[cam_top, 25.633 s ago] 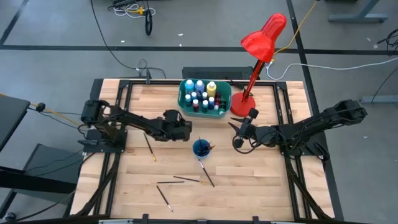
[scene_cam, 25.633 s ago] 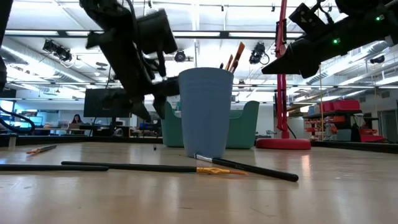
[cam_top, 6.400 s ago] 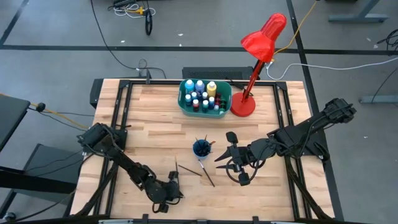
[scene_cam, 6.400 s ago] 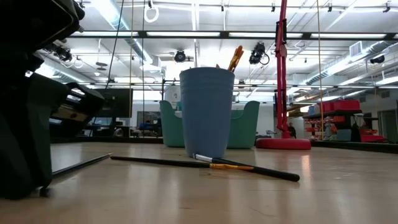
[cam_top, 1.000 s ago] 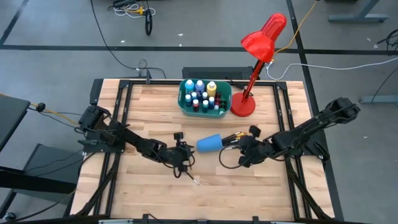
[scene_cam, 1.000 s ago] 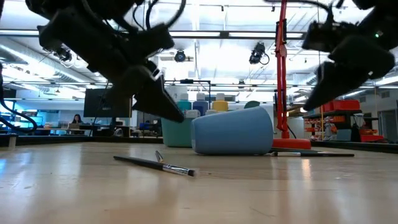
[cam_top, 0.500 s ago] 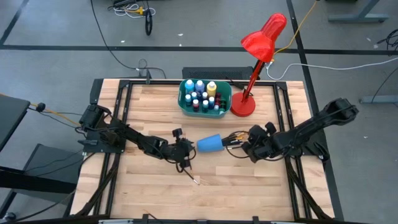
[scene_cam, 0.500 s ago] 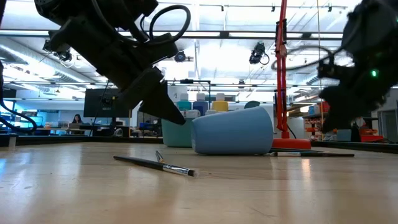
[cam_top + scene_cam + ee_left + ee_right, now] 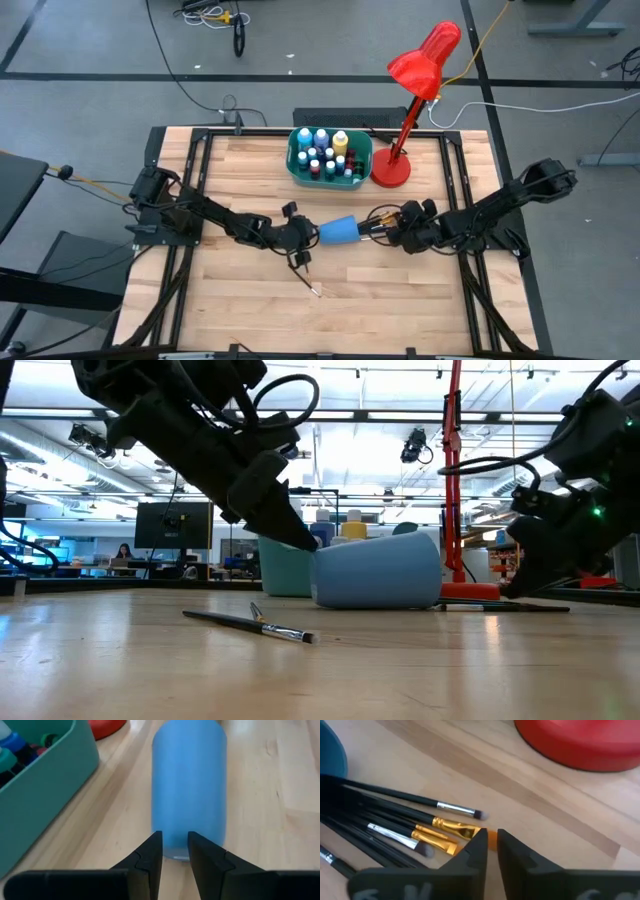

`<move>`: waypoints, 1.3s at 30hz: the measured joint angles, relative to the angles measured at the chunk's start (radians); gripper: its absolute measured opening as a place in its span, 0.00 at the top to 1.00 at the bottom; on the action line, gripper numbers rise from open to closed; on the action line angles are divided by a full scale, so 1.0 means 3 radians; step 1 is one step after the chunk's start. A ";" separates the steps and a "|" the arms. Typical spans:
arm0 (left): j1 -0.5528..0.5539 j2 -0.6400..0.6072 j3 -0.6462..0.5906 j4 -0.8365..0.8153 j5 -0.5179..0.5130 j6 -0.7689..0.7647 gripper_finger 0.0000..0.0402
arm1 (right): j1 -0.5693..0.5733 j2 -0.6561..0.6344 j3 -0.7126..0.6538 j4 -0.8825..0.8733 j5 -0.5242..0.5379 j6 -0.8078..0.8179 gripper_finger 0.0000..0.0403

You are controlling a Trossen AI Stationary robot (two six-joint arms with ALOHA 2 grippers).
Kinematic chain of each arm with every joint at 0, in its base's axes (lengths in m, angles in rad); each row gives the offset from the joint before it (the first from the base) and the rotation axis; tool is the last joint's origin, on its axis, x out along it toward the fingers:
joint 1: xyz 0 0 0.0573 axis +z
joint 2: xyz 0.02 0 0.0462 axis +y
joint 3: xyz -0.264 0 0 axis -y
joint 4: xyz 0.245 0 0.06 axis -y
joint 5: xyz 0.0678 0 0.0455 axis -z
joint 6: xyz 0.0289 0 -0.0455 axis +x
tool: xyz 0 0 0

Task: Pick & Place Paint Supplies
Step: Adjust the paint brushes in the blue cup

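Blue cup (image 9: 338, 231) tipped on its side mid-table, both grippers at it; wooden tabletop (image 9: 420, 300) in a black frame.

Left gripper (image 9: 174, 851) at the cup's closed base, fingers narrow with a small gap, holding nothing; right gripper (image 9: 491, 844) at the paintbrushes (image 9: 415, 832) fanned out of the cup mouth, fingers nearly together over an orange-gold brush tip, grip cannot tell; two loose paintbrushes (image 9: 308, 281) on the wood nearer the front; paint bottles (image 9: 325, 152) in teal tub (image 9: 296, 166) at back, red lamp (image 9: 412, 90) beside it; grey floor with cables around, low view shows open lab, ceiling lights, monitors.
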 joint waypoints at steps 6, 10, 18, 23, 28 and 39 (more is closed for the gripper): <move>0.0002 0.0001 0.0000 0.0024 0.0047 0.0023 0.75 | -0.0058 0.0061 -0.0014 0.0138 -0.0126 -0.0063 0.99; 0.0003 0.0002 0.0000 0.0026 0.0049 0.0072 0.75 | -0.0064 0.0113 -0.0014 0.0262 -0.0122 -0.0225 0.99; 0.0017 0.0002 0.0000 0.0029 0.0052 0.0072 0.75 | -0.0064 0.0113 -0.0011 0.0577 -0.0098 -0.0502 0.99; 0.0014 0.0002 0.0000 0.0027 0.0054 0.0068 0.75 | -0.0064 0.0113 0.0003 0.0214 0.0043 -0.0294 1.00; 0.0014 0.0002 0.0000 0.0026 0.0057 0.0064 0.75 | -0.0064 0.0113 0.0003 -0.0320 0.0250 0.0122 1.00; 0.0037 0.0002 0.0000 0.0047 0.0101 0.0062 0.75 | -0.0064 0.0226 -0.0181 0.0172 0.0310 0.0386 1.00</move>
